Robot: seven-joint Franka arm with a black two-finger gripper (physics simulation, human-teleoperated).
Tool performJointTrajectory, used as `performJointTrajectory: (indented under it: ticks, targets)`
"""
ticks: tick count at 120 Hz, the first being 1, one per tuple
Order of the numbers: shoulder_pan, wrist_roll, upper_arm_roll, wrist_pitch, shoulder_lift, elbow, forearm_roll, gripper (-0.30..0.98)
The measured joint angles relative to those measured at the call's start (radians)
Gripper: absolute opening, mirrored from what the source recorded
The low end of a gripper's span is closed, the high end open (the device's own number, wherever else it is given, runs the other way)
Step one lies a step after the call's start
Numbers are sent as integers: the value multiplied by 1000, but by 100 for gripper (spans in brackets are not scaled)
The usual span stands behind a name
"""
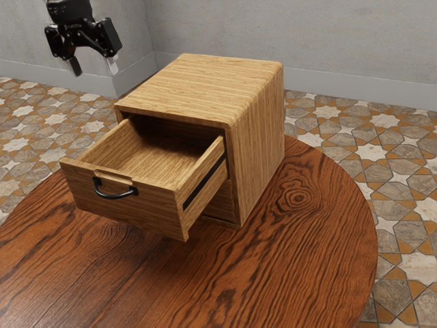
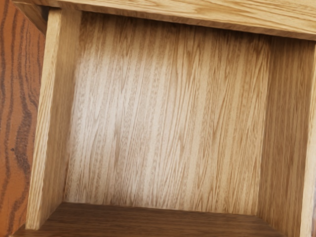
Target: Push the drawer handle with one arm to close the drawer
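Note:
In the exterior view my gripper (image 1: 93, 67) hangs at the upper left, above and apart from the cabinet, its two fingers spread with nothing between them. The light wood cabinet (image 1: 198, 85) stands on the table. Its upper drawer (image 1: 130, 205) is pulled well out, and a dark curved handle (image 1: 116, 194) is fixed to the drawer front. In the wrist view the bare inside of the drawer (image 2: 168, 113) lies below my hand, with the cabinet's edge (image 2: 207, 15) alongside it.
The round, dark-grained wooden table (image 1: 300, 239) carries the cabinet; its curved edge shows around it. A lower drawer (image 1: 222, 201) sits under the pulled-out one. Grey walls (image 1: 341, 41) rise behind a patterned tile floor (image 1: 403, 157).

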Motion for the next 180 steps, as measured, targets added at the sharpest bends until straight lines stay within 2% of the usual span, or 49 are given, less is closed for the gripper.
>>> performJointTrajectory:
  ticks: [17,24,36,47,54,62,72,86,104,153,180]
  targets:
    - [-22,-1,-10,24,-7,-52,-1,69]
    - [18,-10,-69,30,-153,-209,0,69]
    - [45,-29,-136,37,-511,-548,28,69]
    - [57,-45,-191,64,-756,-798,40,65]
    - [59,-60,-226,87,-868,-929,43,56]
    - [60,-79,-269,115,-917,-1007,46,43]
    - [62,-106,-300,164,-916,-1075,47,29]
    - [63,-143,-294,223,-839,-1096,44,14]
    - [62,-182,-289,287,-783,-1094,39,1]
    - [61,-249,-275,419,-626,-1046,34,-6]
    - [61,-269,-224,478,-549,-1032,41,-7]
